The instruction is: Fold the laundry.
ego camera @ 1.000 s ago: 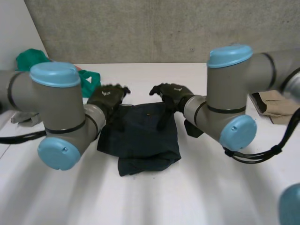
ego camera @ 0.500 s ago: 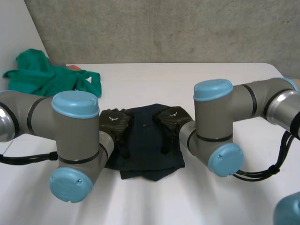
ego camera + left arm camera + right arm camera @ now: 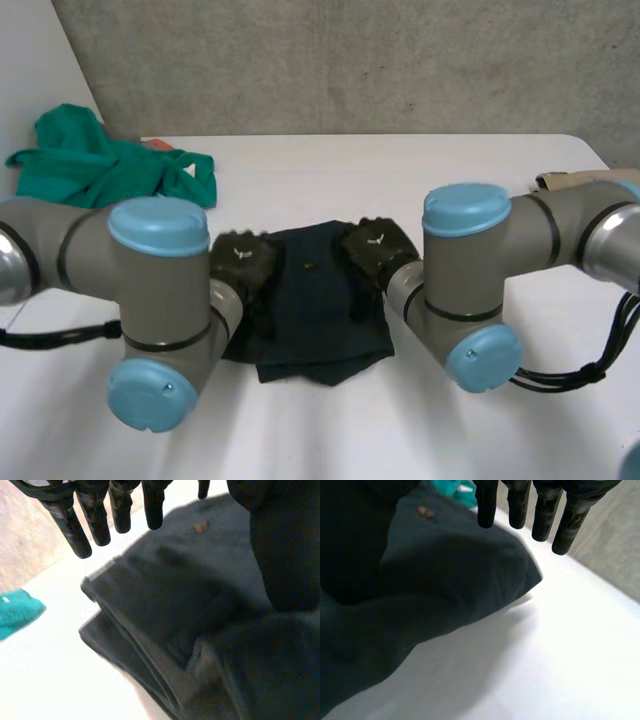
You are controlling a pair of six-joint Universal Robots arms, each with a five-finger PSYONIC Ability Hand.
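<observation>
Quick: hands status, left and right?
Left hand: open, fingers straight, over the dark cloth.
Right hand: open, fingers straight, over the same cloth.

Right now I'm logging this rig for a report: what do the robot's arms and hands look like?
Both the left arm and right arm are thick grey tubes with round light-blue caps at the joints. The left hand and right hand are black, each back bearing a small white mark, with slim rod-like fingers.
</observation>
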